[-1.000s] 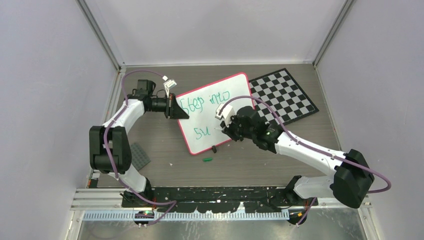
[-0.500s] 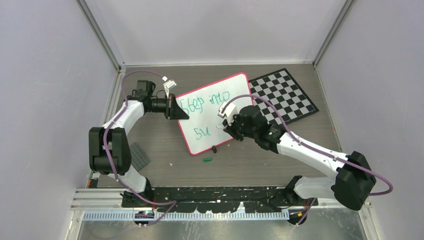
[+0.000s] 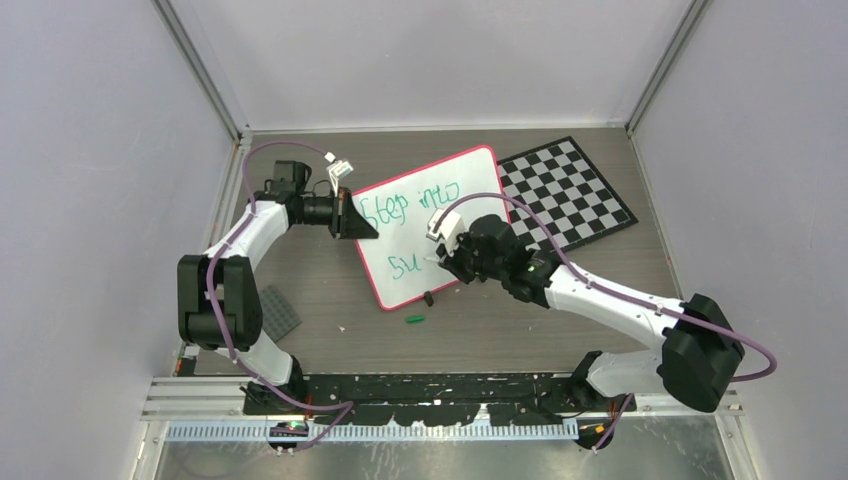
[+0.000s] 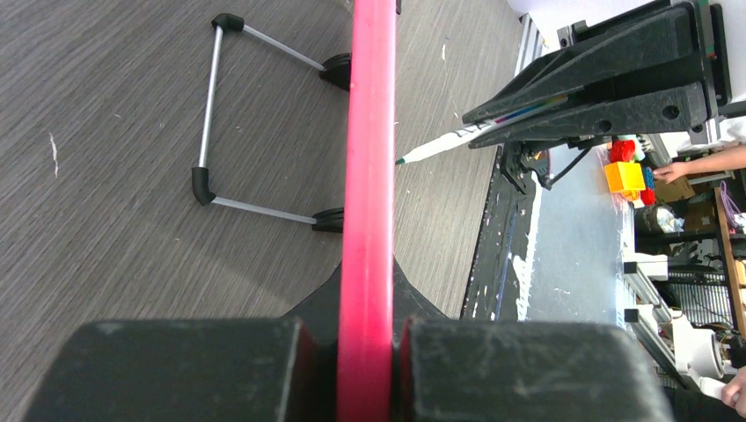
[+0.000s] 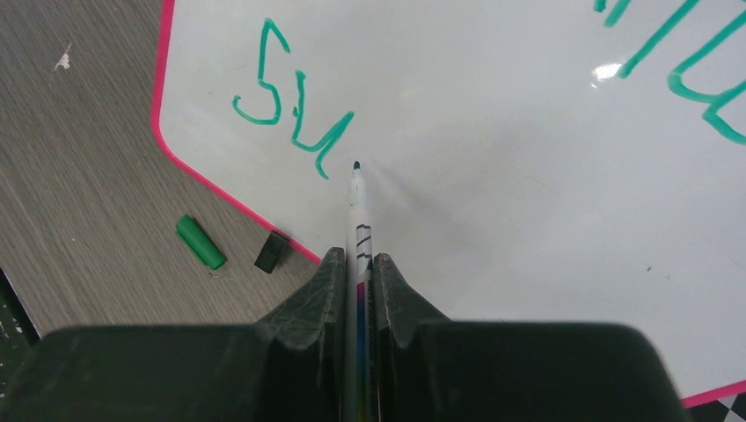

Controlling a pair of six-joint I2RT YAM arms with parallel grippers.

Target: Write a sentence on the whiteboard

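The whiteboard (image 3: 400,245), white with a red-pink rim, stands tilted at the table's middle. Green writing on it reads "Step into" (image 3: 408,203) above "su" (image 3: 406,266). My left gripper (image 3: 352,215) is shut on the board's left edge; the left wrist view shows the rim (image 4: 371,132) clamped between the jaws (image 4: 369,352). My right gripper (image 3: 447,255) is shut on a white marker (image 5: 359,211). The marker's green tip sits just right of the "su" (image 5: 295,114). I cannot tell whether the tip touches the board.
A black-and-white checkered board (image 3: 570,190) lies at the back right. A green cap (image 5: 201,242) and a black clip (image 5: 273,251) lie by the board's near edge. A grey plate (image 3: 280,312) lies near the left arm. A wire stand (image 4: 207,114) props the board from behind.
My right gripper drifted a little right, then back left towards the "su". No new stroke shows. The left arm and the board have not moved.
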